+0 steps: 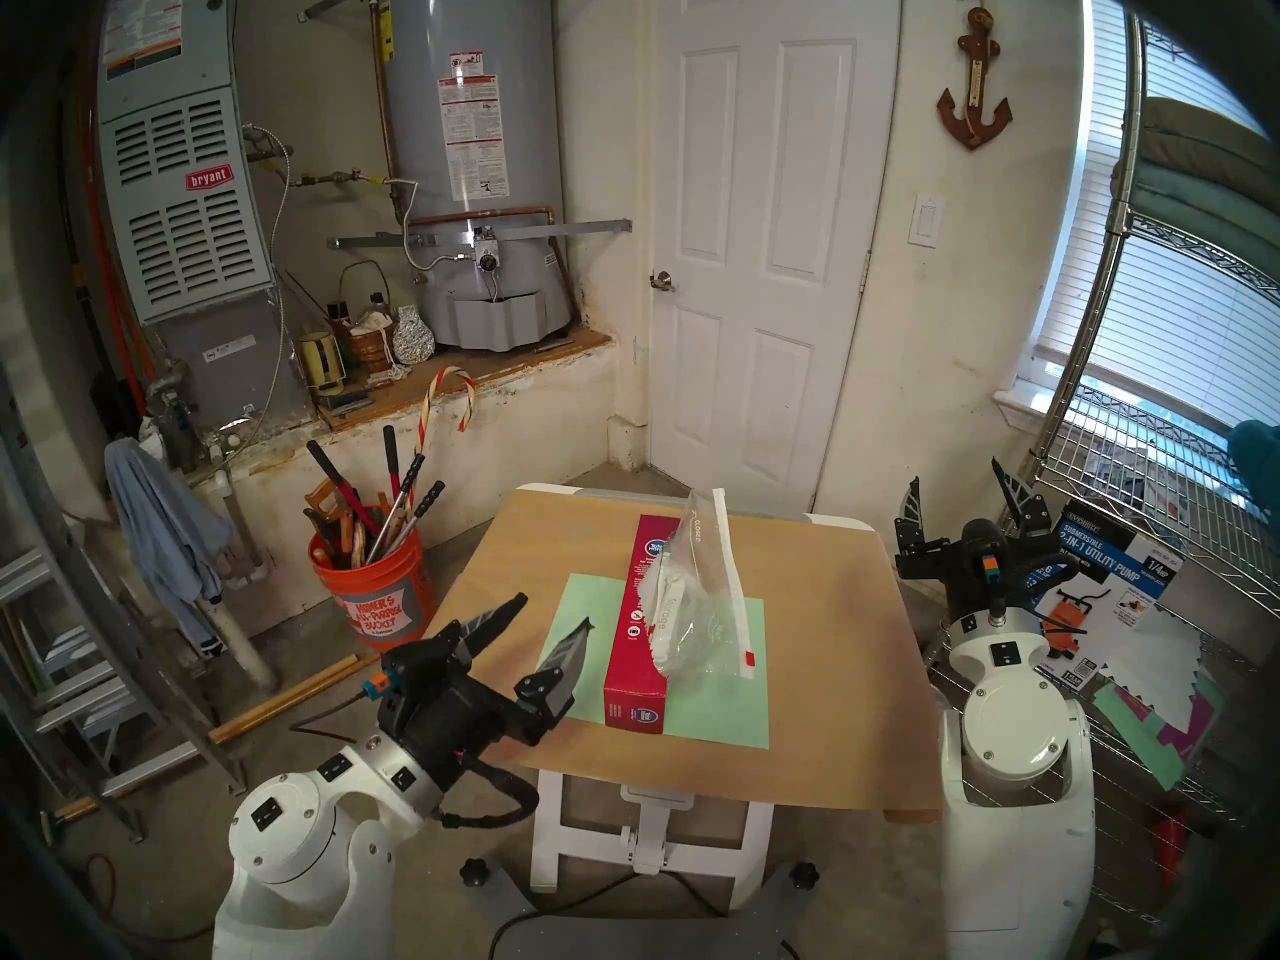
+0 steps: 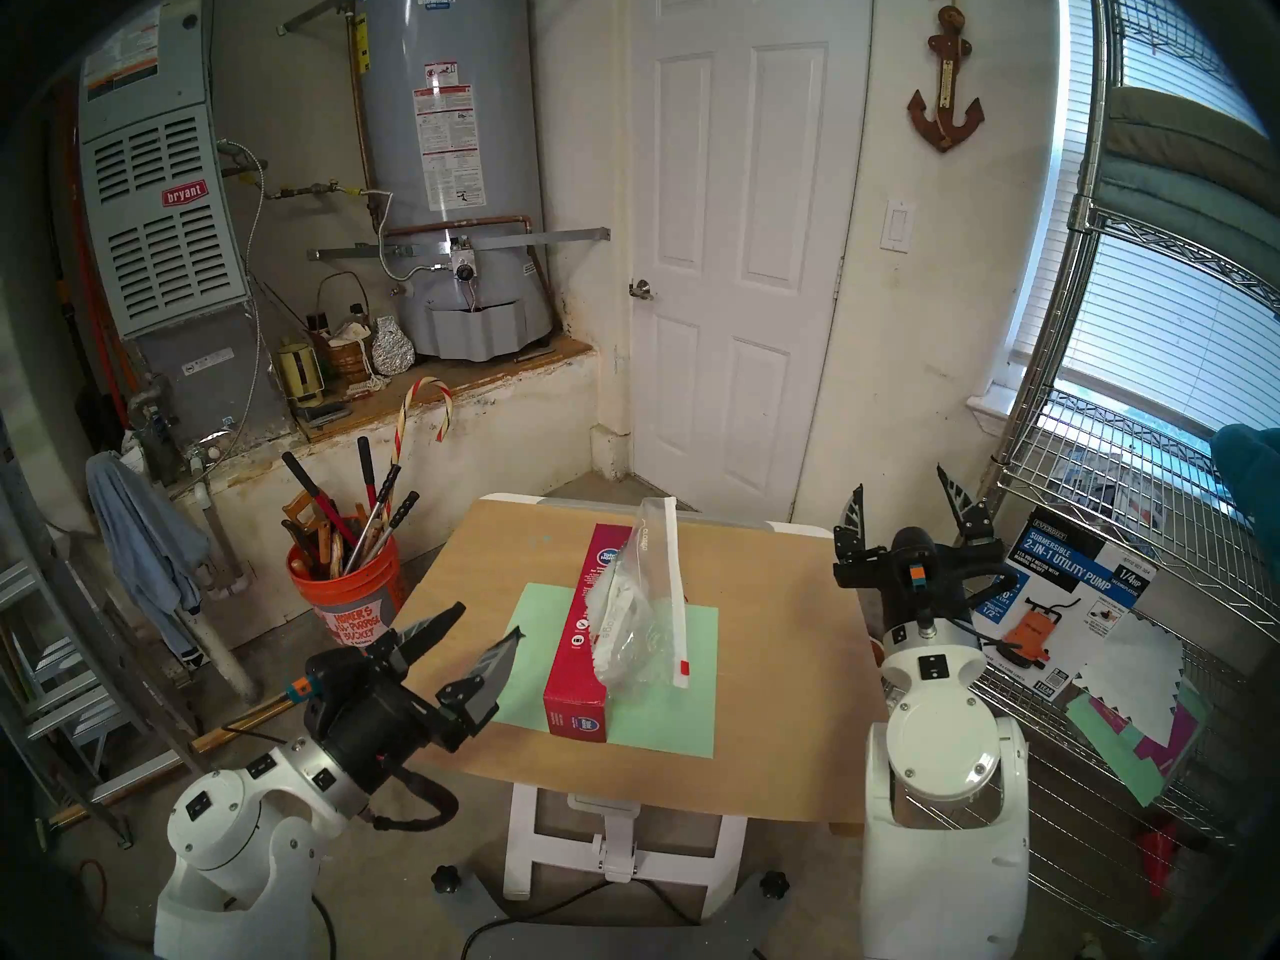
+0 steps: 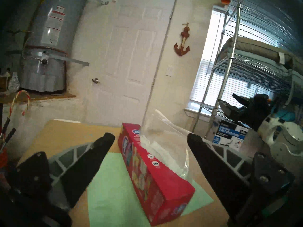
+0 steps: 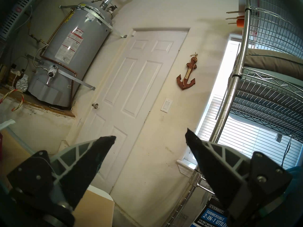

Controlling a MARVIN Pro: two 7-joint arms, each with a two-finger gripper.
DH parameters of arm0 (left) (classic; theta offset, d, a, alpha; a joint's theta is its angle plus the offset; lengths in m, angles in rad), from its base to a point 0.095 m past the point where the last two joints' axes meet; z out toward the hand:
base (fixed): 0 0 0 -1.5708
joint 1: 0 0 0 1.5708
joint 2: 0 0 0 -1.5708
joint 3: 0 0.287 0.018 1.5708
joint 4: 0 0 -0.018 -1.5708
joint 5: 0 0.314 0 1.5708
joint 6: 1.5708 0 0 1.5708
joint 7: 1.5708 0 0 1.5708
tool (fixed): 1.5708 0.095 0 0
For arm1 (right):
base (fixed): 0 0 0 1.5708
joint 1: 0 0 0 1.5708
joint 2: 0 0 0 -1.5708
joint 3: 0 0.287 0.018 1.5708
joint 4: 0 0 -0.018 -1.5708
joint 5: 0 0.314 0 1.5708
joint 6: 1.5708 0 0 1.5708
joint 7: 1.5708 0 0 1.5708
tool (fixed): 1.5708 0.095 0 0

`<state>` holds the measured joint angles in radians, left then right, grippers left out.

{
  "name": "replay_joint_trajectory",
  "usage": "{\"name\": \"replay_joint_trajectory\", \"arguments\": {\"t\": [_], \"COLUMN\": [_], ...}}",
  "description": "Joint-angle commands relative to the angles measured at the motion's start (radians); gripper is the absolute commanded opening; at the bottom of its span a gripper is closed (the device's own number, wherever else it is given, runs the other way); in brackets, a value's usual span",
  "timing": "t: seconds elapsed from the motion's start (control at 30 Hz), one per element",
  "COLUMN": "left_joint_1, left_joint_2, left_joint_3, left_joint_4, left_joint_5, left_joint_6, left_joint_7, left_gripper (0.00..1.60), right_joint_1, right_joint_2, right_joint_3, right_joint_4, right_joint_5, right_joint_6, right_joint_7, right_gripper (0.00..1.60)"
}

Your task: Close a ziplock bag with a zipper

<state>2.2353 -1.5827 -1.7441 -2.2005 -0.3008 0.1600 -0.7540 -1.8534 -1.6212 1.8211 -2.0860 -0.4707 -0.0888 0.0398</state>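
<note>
A long red box (image 1: 637, 626) lies on a green mat (image 1: 720, 695) (both on the tan table (image 1: 831, 661)).

A residential garage or utility room is indicated by a water heater (image 1: 471, 141), a furnace (image 1: 180, 196), a tool bucket (image 1: 370, 584) and wire shelving (image 1: 1177, 453).

Left wrist view kinda smeary all over, print on red box (image 3: 147, 177) unreadable. ziplock bag (image 3: 165, 139) there mostly see-through, edges hard to trace, lower part tucked behind box; zipper slider not findable in that view. Right wrist view: only sliver of bag's white strip (image 4: 6, 124) pokes in at left edge, rest cut off. Head views: whether zipper (image 1: 731, 577) is fully sealed, too small to tell. Small print on bag label (image 1: 661, 612) mostly illegible.
</note>
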Motion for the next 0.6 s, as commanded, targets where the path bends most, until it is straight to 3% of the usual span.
{"name": "replay_joint_trajectory", "arguments": {"t": [0.0,0.07,0.2,0.27,0.43,0.57], "left_joint_1": [0.116,0.122,0.19,0.187,0.122,0.054], "left_joint_2": [0.011,0.013,0.028,0.009,-0.011,-0.02], "left_joint_3": [0.003,0.007,0.047,0.062,0.119,0.149], "left_joint_4": [-0.079,-0.083,-0.123,-0.117,-0.086,-0.049], "left_joint_5": [0.036,0.045,0.146,0.167,0.3,0.316], "left_joint_6": [-0.007,-0.01,-0.044,-0.058,-0.066,-0.07], "left_joint_7": [-0.095,-0.101,-0.076,-0.062,0.025,0.053], "left_gripper": [1.6,1.6,1.6,1.6,1.6,1.6], "right_joint_1": [0.006,0.005,0.005,0.004,0.004,0.004], "right_joint_2": [0.002,0.002,0.002,0.002,0.002,0.002], "right_joint_3": [-0.002,-0.002,-0.002,-0.003,-0.003,-0.003], "right_joint_4": [-0.025,-0.025,-0.027,-0.028,-0.028,-0.027], "right_joint_5": [-0.003,-0.003,-0.003,-0.003,-0.003,-0.003], "right_joint_6": [-0.003,-0.003,-0.002,-0.001,-0.001,-0.002], "right_joint_7": [-0.001,-0.001,-0.001,-0.001,-0.001,-0.001], "right_gripper": [1.6,1.6,1.6,1.6,1.6,1.6]}}
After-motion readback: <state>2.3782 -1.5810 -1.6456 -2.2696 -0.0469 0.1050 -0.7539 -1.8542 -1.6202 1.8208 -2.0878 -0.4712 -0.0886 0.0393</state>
